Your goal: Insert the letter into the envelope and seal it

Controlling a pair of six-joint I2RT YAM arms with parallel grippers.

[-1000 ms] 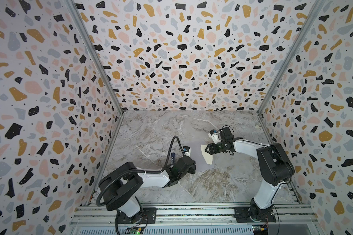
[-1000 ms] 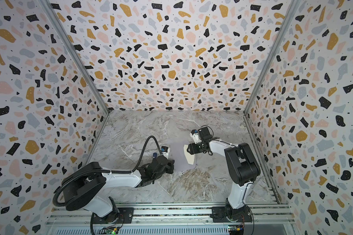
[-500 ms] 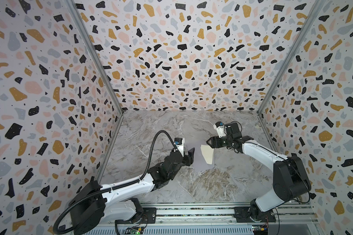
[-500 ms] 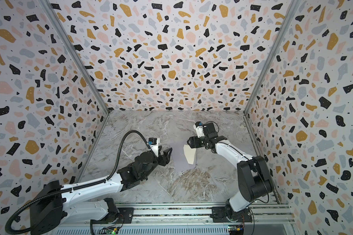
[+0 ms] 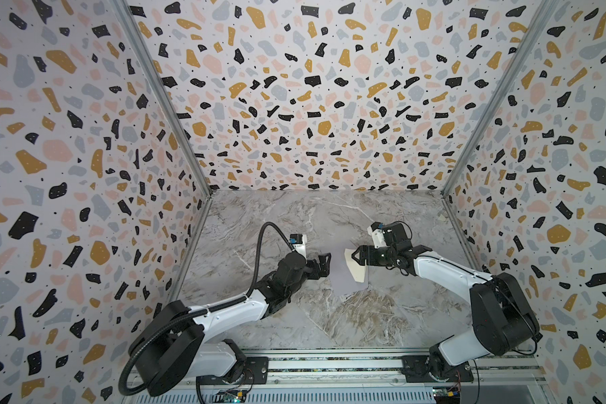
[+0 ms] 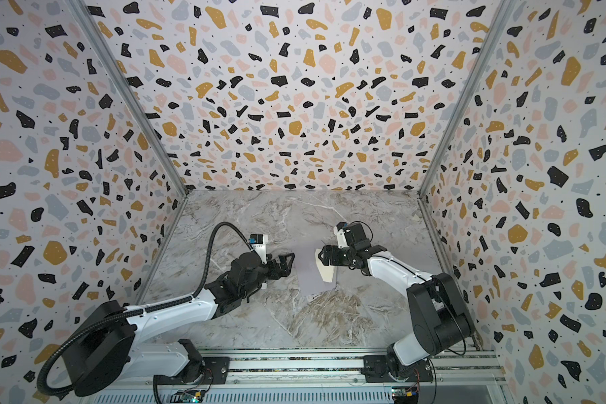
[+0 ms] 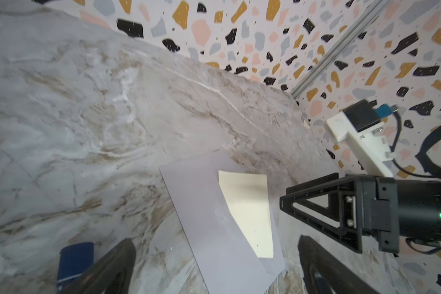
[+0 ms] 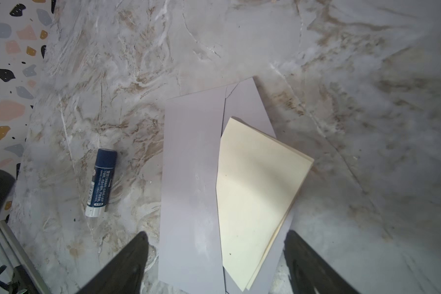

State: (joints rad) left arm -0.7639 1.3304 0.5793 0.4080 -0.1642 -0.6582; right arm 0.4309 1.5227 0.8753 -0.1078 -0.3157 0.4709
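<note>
Both arms stretched low toward the middle, left tool (image 5: 326,265) spread wide, right tool (image 5: 354,255) spread too, tips facing

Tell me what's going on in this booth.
Two robot arms are working on putting a letter into an envelope. The pale lavender envelope lies flat on the marble table, with the folded cream letter tucked partway in at a slant, much of it sticking out. The left hand and right hand sit on either side of the envelope, both open and holding nothing. A blue glue stick lies on the left hand's side. Nothing is sealed yet.
</note>
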